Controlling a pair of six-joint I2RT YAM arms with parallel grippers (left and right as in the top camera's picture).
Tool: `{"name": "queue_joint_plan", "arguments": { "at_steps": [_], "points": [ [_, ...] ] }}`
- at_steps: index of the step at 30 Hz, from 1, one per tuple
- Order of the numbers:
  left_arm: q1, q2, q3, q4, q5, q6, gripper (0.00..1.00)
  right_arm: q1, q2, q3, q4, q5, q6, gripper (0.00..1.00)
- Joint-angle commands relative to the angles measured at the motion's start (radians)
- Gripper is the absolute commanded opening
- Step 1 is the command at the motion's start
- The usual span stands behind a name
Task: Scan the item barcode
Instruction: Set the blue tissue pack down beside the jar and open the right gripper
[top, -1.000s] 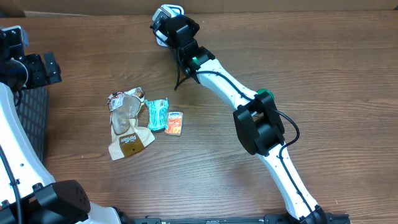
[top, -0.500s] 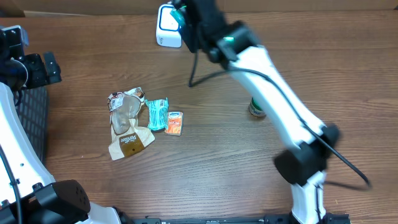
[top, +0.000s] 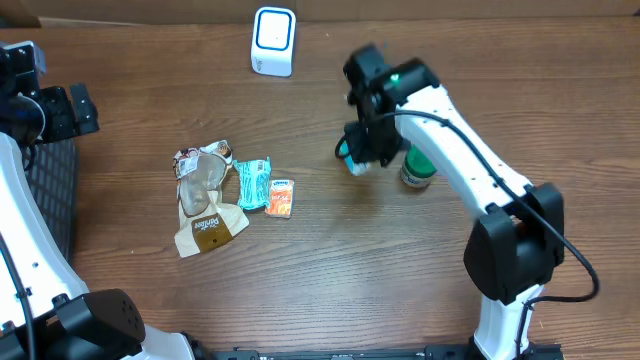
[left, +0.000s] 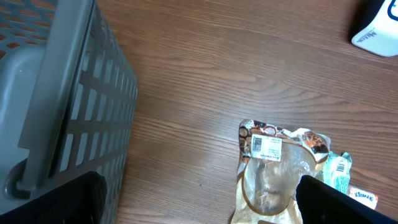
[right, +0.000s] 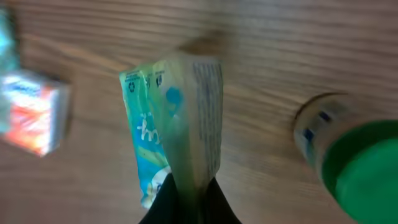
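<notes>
Packet (right: 177, 118) hangs pinched in right end effector (right: 189, 194).

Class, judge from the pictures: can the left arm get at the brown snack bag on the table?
Probably yes: the left gripper is open and empty, the brown snack bag lies uncovered in front of it, and nothing stands between them.

Wooden table (top: 330, 270), snack packets (top: 215, 195), scanner (top: 273, 41), bottle (top: 416, 170)
</notes>
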Motion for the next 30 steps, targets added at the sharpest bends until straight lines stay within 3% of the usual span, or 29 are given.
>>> {"name": "queue_joint_plan", "arguments": {
  "at_steps": [1, 5, 6, 8, 10, 14, 21, 26, 30],
  "points": [
    [-0.002, 0.002, 0.008, 0.001, 0.001, 0.026, 1.0, -0.066, -0.009, -0.12, 0.056, 0.007, 0.031, 0.04],
    [-0.002, 0.002, 0.008, 0.001, 0.001, 0.026, 1.0, -0.146, -0.009, -0.19, 0.085, 0.006, 0.03, 0.04],
    [-0.002, 0.002, 0.008, 0.001, 0.001, 0.026, 1.0, -0.163, -0.009, -0.191, 0.085, -0.005, 0.031, 0.08],
    [-0.002, 0.002, 0.008, 0.001, 0.001, 0.026, 1.0, -0.175, -0.009, -0.191, 0.094, -0.029, 0.03, 0.27],
    [-0.002, 0.002, 0.008, 0.001, 0.001, 0.026, 1.0, -0.179, -0.009, -0.191, 0.113, -0.052, 0.03, 0.75],
    [-0.002, 0.002, 0.008, 0.001, 0.001, 0.026, 1.0, -0.179, -0.009, -0.183, 0.141, -0.101, 0.026, 0.9],
    [-0.002, 0.002, 0.008, 0.001, 0.001, 0.026, 1.0, -0.165, -0.009, -0.169, 0.133, -0.282, 0.022, 0.89],
    [-0.002, 0.002, 0.008, 0.001, 0.001, 0.026, 1.0, -0.117, -0.009, -0.18, 0.163, -0.385, 0.035, 0.71],
    [-0.002, 0.002, 0.008, 0.001, 0.001, 0.026, 1.0, -0.033, -0.009, -0.223, 0.237, -0.394, 0.167, 0.57]
  ]
}}
